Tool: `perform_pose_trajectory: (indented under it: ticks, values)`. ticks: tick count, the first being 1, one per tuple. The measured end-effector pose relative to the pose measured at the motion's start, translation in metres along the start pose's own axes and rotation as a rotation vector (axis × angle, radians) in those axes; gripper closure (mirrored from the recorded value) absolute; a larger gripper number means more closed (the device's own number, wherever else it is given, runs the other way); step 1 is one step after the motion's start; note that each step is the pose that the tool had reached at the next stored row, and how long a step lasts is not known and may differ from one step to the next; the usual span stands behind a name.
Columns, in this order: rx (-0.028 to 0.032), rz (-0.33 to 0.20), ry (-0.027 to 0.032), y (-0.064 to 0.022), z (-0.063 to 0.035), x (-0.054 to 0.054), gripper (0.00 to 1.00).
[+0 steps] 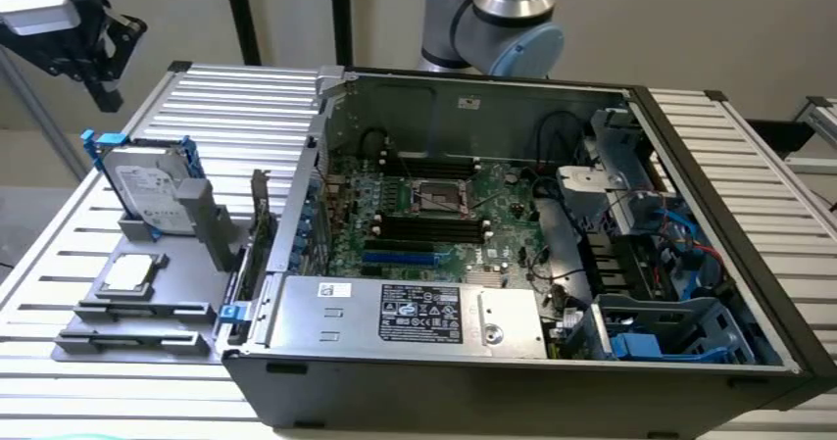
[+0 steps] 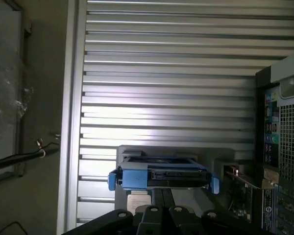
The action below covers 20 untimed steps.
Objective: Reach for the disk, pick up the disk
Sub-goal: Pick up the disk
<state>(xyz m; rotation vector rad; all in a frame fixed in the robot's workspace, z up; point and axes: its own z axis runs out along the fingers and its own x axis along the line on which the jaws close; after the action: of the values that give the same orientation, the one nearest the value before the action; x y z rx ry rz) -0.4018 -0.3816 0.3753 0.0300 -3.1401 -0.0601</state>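
Slatted metal table (image 1: 732, 146) carries an open case (image 1: 523, 386) holding a motherboard (image 1: 445, 215). At the exterior view's left, a grey stand (image 1: 196, 215) holds the disk (image 1: 147, 185) on edge, long axis upright. The pincer (image 1: 98, 63) hangs above the disk, well apart; spread or pressed together, I cannot tell.

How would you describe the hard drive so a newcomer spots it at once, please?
On the exterior view's left of the open black computer case, a grey plastic rack sits on the slatted metal table. Standing in it is the silver-grey hard drive, white-labelled and blue-railed, unlike the flat silver chip nearby.
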Motion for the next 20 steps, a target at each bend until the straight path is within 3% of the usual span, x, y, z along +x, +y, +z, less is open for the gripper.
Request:
perform_pose_trajectory:
  ticks: [4, 11, 20]
  values:
    - [0.0001, 0.000, -0.0001, 0.0035, 0.0011, 0.016, 0.89]
    - [0.0001, -0.010, 0.0004, 0.0037, 0.0010, 0.015, 0.89]
    - [0.0000, -0.154, 0.0060, 0.0037, 0.0010, 0.014, 0.89]
